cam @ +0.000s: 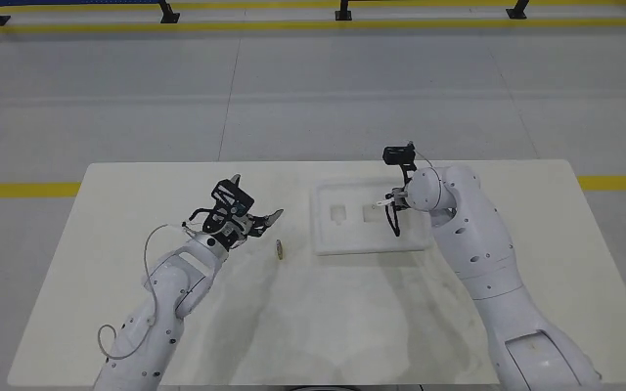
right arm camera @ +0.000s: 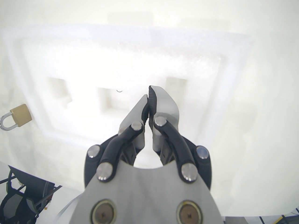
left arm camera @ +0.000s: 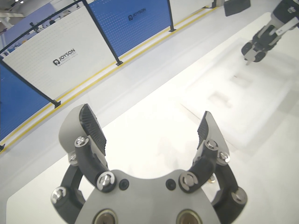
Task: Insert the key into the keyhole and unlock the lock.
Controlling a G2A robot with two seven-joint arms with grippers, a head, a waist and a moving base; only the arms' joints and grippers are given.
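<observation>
A brass padlock (cam: 280, 250) with a silver shackle lies on the white table just left of the white foam tray (cam: 367, 246); in the right wrist view the padlock (right arm camera: 17, 115) lies beside the tray's rim (right arm camera: 140, 33). My right gripper (cam: 377, 204) hangs over the tray's recesses, shut (right arm camera: 148, 94), with its pads pressed together and nothing visible between them. A small dark arc (right arm camera: 119, 90) sits at the edge of one recess; I cannot make out a key. My left gripper (cam: 266, 221) hovers open (left arm camera: 146, 111) close to the padlock, holding nothing.
The tray (left arm camera: 257, 122) has three square recesses and takes up the table's middle right. The far-off right gripper (left arm camera: 248, 60) appears above it in the left wrist view. Bare tabletop (cam: 323, 323) lies in front of both arms.
</observation>
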